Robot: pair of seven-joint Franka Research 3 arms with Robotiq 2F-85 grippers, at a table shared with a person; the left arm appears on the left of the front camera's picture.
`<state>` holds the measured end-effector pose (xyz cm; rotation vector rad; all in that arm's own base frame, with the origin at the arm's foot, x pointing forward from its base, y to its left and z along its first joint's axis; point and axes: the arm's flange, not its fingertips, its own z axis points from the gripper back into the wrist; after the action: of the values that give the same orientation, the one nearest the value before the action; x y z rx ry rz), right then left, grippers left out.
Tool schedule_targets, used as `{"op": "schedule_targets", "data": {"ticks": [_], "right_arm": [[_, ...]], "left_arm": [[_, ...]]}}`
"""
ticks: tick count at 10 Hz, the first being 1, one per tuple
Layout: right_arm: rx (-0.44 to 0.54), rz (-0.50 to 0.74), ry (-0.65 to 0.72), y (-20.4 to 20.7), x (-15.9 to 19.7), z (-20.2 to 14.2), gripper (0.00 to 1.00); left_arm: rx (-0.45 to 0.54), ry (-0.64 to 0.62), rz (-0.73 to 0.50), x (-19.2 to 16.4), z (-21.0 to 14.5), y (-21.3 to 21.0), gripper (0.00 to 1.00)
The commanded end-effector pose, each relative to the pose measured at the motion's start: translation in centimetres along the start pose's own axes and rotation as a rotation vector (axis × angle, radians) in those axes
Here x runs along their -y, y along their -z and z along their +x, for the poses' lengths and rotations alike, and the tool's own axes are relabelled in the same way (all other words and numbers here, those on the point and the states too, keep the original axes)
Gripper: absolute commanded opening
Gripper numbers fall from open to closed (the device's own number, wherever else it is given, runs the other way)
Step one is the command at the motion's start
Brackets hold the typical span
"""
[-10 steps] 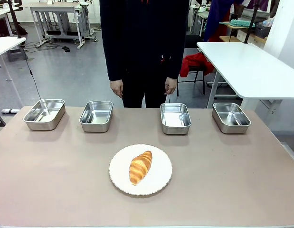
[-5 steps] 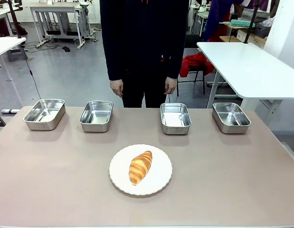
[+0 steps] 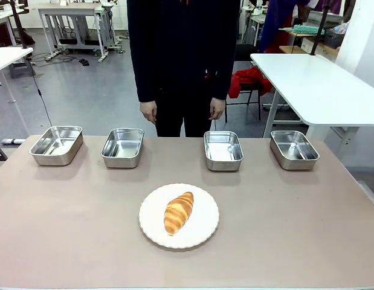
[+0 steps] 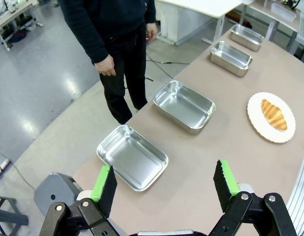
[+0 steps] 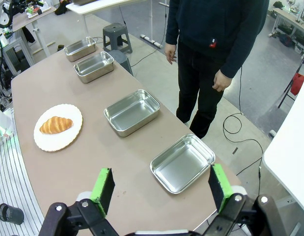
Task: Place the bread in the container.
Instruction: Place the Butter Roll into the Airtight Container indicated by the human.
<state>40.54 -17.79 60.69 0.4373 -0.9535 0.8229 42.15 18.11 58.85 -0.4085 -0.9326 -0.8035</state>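
While my left fingers [image 4: 100, 184] and right fingers [image 5: 102, 187] hang wide and empty, I fear crushing the golden-brown ridged croissant [image 3: 179, 212] on the round white scalloped plate [image 3: 151, 219] by the desk's [image 3: 66, 229] near edge, or choosing wrongly among four identical shiny steel pans [image 3: 223, 165] along its far edge.

Premises: robotics lab / workshop hall, non-domestic. Evidence: glossy grey industrial floor [image 3: 84, 90]. Several white work tables on metal frames, one at far right [image 3: 319, 84], another at far left [image 3: 72, 11]. Loose cables [image 5: 240, 132] trail across the floor at the far side. Grey stool [image 5: 116, 35] stands just beside the test table [image 3: 54, 241]. Chair w/ red garment [image 3: 250, 81] at far right. Four identical steel pans [image 3: 122, 147] sit in two pairs along the table's far edge, a staged test layout. Person [image 3: 183, 60] stands at far side.
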Motion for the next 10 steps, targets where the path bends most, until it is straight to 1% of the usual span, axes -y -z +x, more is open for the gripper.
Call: {"op": "schedule_targets", "data": {"ticks": [1, 10], "right_arm": [[0.013, -0.001, -0.008, 0.03, -0.18, 0.16, 1.0], [0.013, -0.001, -0.008, 0.03, -0.18, 0.16, 1.0]], "left_arm": [[0.008, 0.014, 0.0, 0.12, 0.04, -0.12, 1.0], [0.008, 0.014, 0.0, 0.12, 0.04, -0.12, 1.0]]}}
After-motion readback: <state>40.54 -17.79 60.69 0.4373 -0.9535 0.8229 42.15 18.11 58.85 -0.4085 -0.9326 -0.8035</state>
